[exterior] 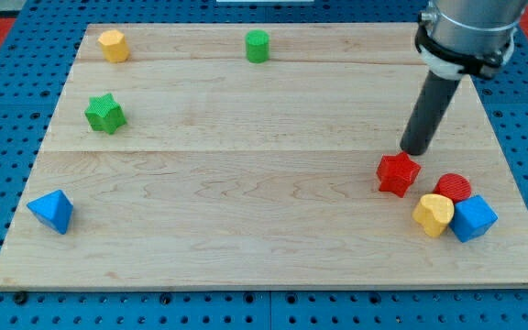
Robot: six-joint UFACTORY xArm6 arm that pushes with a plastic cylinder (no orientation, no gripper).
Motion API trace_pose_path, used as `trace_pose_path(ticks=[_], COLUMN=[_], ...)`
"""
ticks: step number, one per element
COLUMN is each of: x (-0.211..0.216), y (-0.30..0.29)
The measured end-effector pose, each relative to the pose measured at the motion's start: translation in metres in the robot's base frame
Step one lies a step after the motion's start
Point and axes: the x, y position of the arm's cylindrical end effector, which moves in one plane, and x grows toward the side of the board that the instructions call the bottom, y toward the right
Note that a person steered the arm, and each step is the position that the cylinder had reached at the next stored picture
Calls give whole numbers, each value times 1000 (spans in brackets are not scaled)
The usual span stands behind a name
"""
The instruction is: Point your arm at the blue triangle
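Plainly, the blue triangle (51,211) lies far left of my tip (416,151).

The blue triangle (51,211) lay at the near left corner of the wooden board (246,202), close to both the left edge and the near edge but fully on the wood. It was a small, solid block in bright blue, its faceted sides catching the light unevenly: the left face looked a paler blue, the right one darker. One point aimed left toward the board's edge, and its broader side faced right. It rested flat and alone, touching nothing. My tip (416,150) stood well apart from it, far over on the right side of the board, with the whole width of open wood between them.
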Motion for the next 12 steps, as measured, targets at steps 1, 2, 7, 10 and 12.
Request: trace_pose_path(ticks=[1, 2, 7, 10, 12], x=[-5, 27, 6, 27, 42], y=[-39, -52, -55, -54, -54])
